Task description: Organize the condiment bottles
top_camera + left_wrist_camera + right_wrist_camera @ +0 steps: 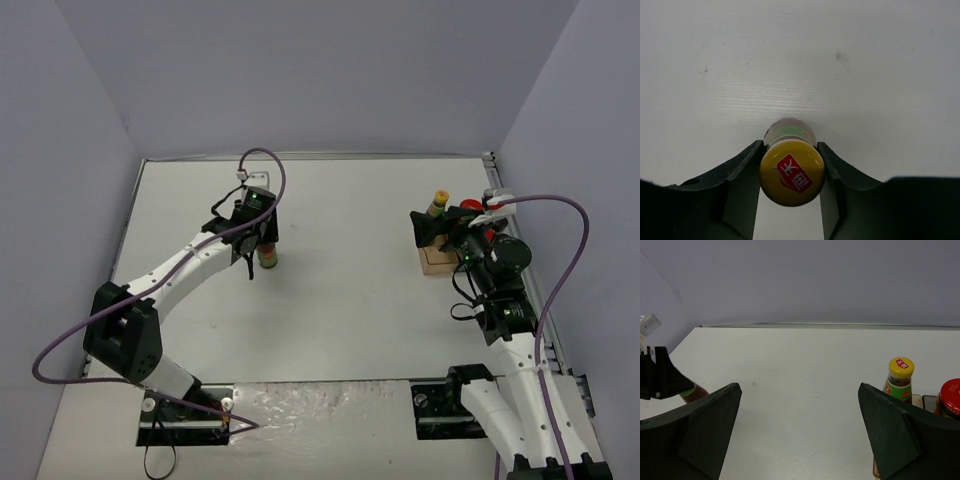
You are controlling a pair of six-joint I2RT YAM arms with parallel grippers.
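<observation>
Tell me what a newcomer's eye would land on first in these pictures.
Foremost is the bright yellow-capped bottle, gripped at its neck by the left gripper, left of the table's middle. On the right side, a second yellow-capped bottle and a red-lidded jar stand close together near the brownish tray, with the right gripper open wide beside them.

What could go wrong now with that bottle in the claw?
The left gripper pinches the tall slim dark bottle only by its neck, below the rounded yellow cap, so it might slip or tip when lifted. The open right gripper hangs close to the yellow-capped bottle and red-lidded jar at the clear brownish tray; a careless swing could topple them.
</observation>
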